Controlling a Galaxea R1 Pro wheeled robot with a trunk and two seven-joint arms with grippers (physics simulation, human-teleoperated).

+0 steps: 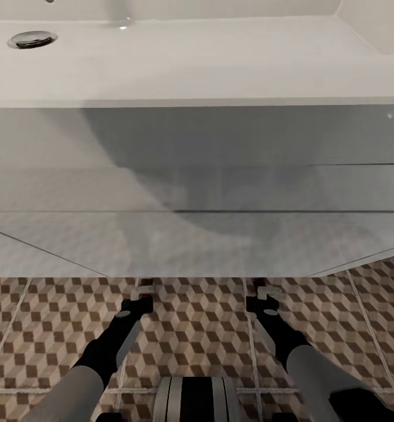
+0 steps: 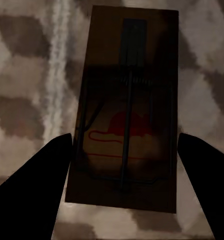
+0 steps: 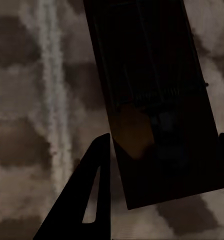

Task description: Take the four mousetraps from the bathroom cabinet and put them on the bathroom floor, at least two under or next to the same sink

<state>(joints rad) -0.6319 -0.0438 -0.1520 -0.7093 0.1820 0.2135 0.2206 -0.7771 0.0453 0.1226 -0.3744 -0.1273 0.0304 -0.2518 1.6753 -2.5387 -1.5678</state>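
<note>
Mousetraps under both my hands, at the sink's foot.
Left hand (image 2: 124, 175) is spread astride one mousetrap (image 2: 127, 107) lying flat on the bathroom floor (image 2: 22, 100); right hand (image 3: 164, 165) likewise straddles the other mousetrap (image 3: 157, 100), not pinching. I judge them light, stiff slabs with delicate wire, best taken by the long edges. Red printed mark, no readable writing.

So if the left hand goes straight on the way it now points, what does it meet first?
Most likely the mousetrap lying between the fingers of the left hand; under it is the patterned bathroom floor. How far off the trap sits, the wrist view does not settle.
</note>
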